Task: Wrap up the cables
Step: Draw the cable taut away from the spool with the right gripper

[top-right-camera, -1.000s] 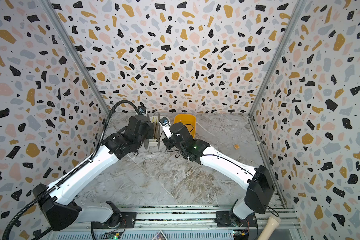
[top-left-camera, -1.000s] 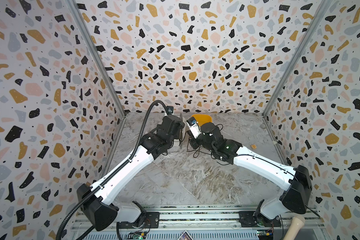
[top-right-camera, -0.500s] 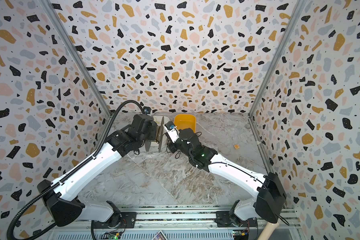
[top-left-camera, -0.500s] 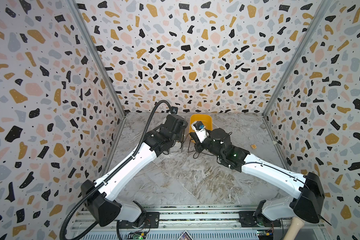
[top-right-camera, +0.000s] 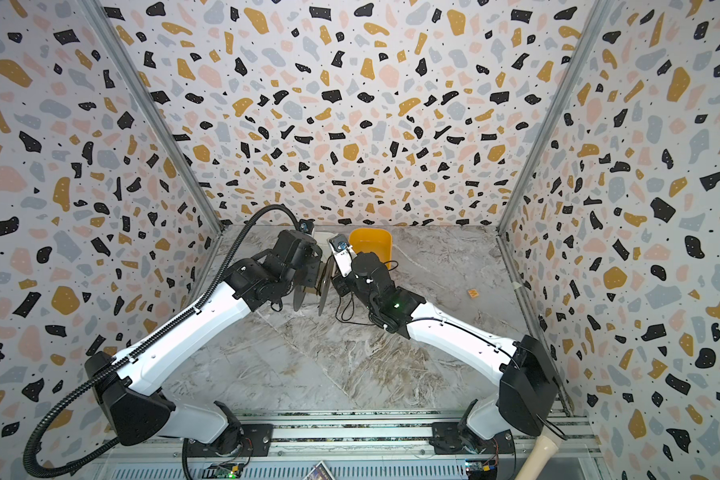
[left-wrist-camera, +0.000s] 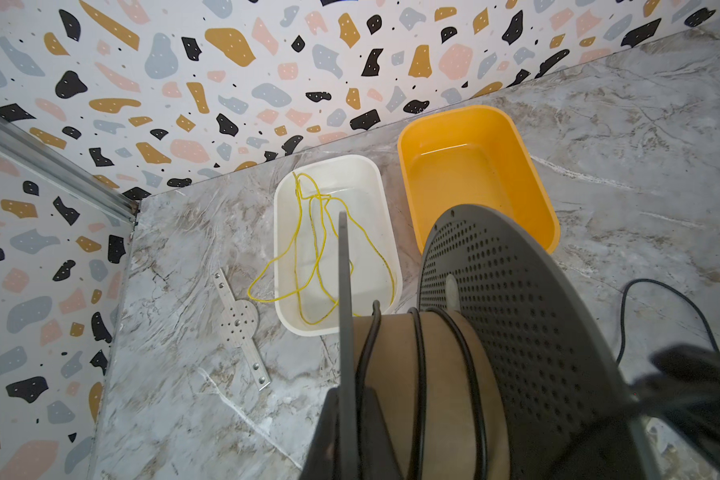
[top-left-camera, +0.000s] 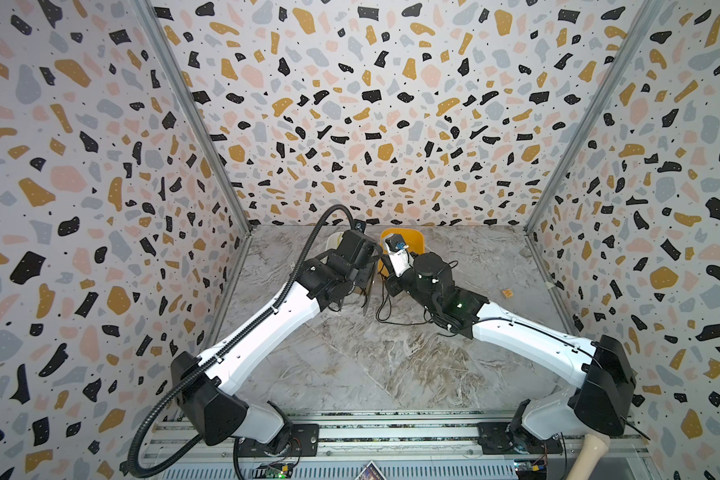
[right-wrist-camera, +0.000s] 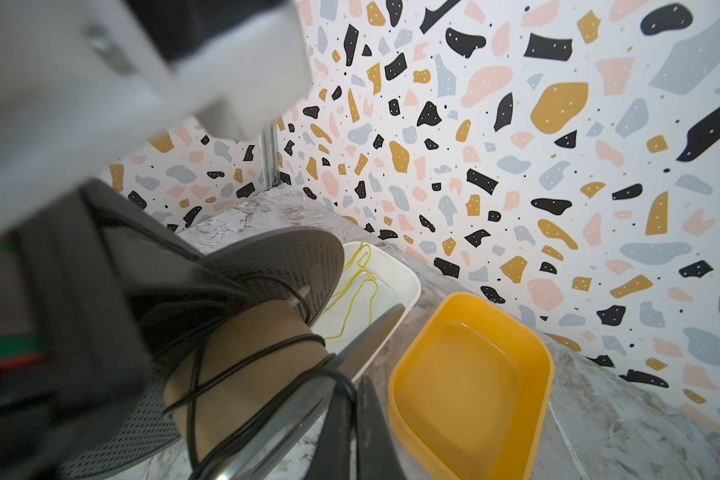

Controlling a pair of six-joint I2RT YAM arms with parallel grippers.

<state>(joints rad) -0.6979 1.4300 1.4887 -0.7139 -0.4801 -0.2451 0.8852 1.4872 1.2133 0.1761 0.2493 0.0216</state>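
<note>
On the one marble table [left-wrist-camera: 641, 166], the left gripper [left-wrist-camera: 348, 399] is clamped on a flange edge of the single grey spool [left-wrist-camera: 516, 311]. The right gripper [right-wrist-camera: 354, 399] is pinched shut on the one black cable [left-wrist-camera: 420, 365], which crosses the spool's brown core in three strands while its slack trails on the table. Two bins stand behind: one yellow bin [left-wrist-camera: 533, 174] and one white bin [left-wrist-camera: 387, 216] holding one yellow cord [left-wrist-camera: 316, 249], with one metal bracket [left-wrist-camera: 238, 320] lying flat beside the white bin.
</note>
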